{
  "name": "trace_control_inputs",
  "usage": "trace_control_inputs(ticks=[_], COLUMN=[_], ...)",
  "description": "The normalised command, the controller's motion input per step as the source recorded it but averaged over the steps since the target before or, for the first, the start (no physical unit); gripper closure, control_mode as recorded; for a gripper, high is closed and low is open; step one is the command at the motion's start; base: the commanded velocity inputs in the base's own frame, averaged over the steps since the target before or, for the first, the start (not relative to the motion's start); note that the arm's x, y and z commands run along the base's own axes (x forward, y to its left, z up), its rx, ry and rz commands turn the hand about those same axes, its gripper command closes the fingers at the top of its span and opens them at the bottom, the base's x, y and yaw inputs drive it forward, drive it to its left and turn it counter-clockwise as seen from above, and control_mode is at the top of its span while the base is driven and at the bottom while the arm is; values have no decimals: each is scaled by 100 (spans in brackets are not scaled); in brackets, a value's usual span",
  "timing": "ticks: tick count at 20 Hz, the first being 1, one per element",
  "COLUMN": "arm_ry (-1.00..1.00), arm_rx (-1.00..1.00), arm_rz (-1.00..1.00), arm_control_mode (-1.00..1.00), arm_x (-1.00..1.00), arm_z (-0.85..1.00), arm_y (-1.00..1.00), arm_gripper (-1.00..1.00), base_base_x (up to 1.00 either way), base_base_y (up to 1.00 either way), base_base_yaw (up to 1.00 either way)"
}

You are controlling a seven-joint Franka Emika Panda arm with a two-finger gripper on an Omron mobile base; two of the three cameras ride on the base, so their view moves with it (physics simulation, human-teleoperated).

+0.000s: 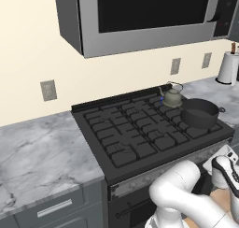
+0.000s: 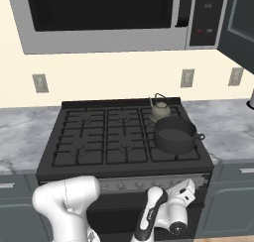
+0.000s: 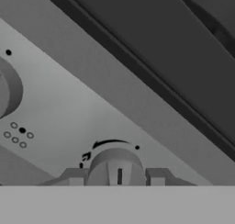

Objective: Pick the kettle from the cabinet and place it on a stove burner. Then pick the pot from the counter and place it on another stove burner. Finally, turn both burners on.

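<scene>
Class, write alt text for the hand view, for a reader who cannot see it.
Close-up of the stove's grey front panel: a round control knob sits between the gripper's two fingers, which stand either side of it. Part of a second knob shows at the left edge, and the dark cooktop edge runs diagonally above.

Glossy white rounded arm [image 2: 67,199], dark joint bands, black-white wrist, grey tool [image 3: 115,177] tips
</scene>
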Motion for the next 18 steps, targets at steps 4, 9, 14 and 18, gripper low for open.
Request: trace_control_inputs(ticks=[4, 9, 14, 18], arm_ry=[2, 2, -1, -3], arm_rx=[-6, 0, 1, 1], arm_rz=[0, 0, 0, 0], arm_control_mode=[-100, -100, -100, -100], arm_x=[0, 0, -16, -20], arm_z=[-1, -2, 0, 0], arm_y=[3, 2, -7, -18], arm_gripper=[100, -100, -100, -100], base_base_x=[0, 0, 0, 0], base_base_y=[0, 0, 0, 0], base_base_yaw=[0, 0, 0, 0])
